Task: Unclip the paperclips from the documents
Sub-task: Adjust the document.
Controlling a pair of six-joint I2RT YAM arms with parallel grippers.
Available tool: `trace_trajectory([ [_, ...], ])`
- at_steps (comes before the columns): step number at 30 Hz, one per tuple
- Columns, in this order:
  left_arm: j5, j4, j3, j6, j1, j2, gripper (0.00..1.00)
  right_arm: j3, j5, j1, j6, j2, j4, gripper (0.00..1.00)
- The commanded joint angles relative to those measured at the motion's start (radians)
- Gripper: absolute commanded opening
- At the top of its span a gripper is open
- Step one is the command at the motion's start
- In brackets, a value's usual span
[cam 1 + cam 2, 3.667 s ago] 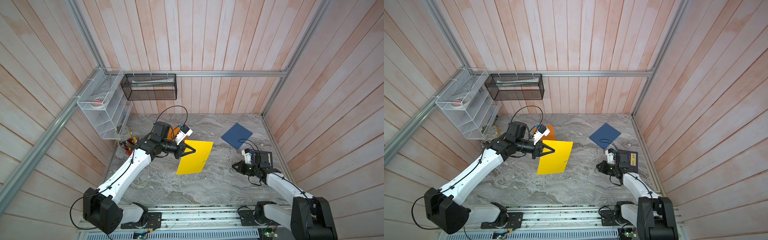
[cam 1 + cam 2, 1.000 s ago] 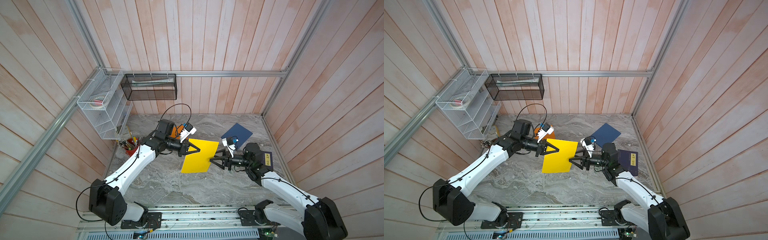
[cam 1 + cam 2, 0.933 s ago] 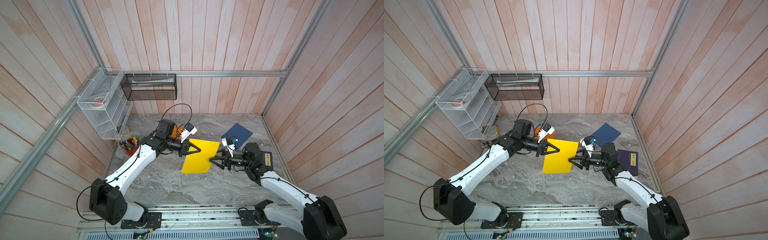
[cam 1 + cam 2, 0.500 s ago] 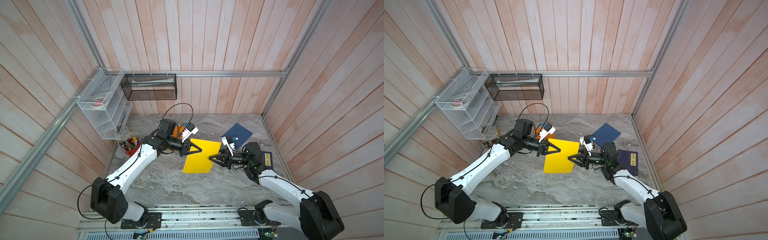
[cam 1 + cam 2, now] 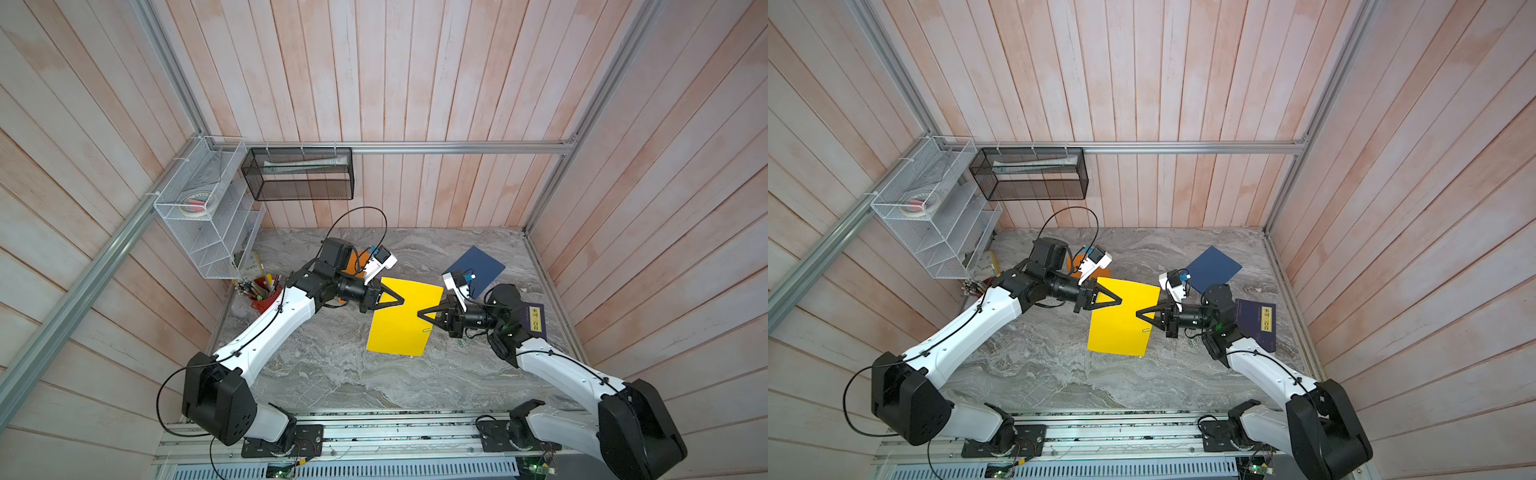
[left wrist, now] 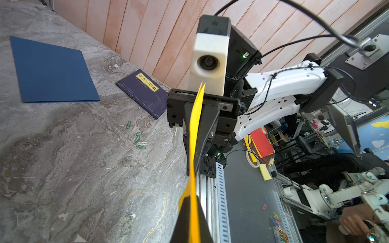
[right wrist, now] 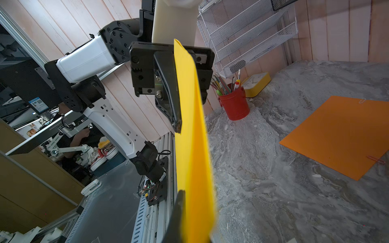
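The yellow document hangs in the air between both arms. My left gripper is shut on its left edge. Facing it, my right gripper is shut on the right edge. A green paperclip sits on that edge just below the right fingertips. The orange document lies flat, with a silvery paperclip and a pink paperclip on its edges; the left arm mostly hides it in both top views. The dark blue document lies at the back right.
Several loose paperclips lie on the marble near a navy book. A red pen cup and a yellow box stand at the left wall under a white wire rack. A black mesh basket hangs on the back wall.
My right gripper, open at the yellow document's right edge a second ago, has shut on it. The left arm and the sheet have edged slightly to the right.
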Motion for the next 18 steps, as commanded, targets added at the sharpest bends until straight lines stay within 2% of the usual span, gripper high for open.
trace_trajectory([
  [1, 0.003, -0.003, 0.02, 0.004, -0.004, -0.007, 0.25, 0.023, -0.014, -0.02, 0.038, 0.002, 0.043, 0.0],
  [4, 0.018, 0.023, -0.005, -0.02, -0.002, -0.018, 0.3, 0.017, -0.024, -0.055, 0.073, -0.008, 0.076, 0.0],
  [11, 0.061, 0.146, -0.097, -0.113, -0.007, -0.039, 0.32, 0.045, -0.052, -0.105, 0.084, -0.029, 0.056, 0.0],
  [18, 0.064, 0.171, -0.127, -0.131, -0.028, -0.03, 0.32, 0.062, -0.052, -0.11, 0.091, -0.029, 0.052, 0.0],
])
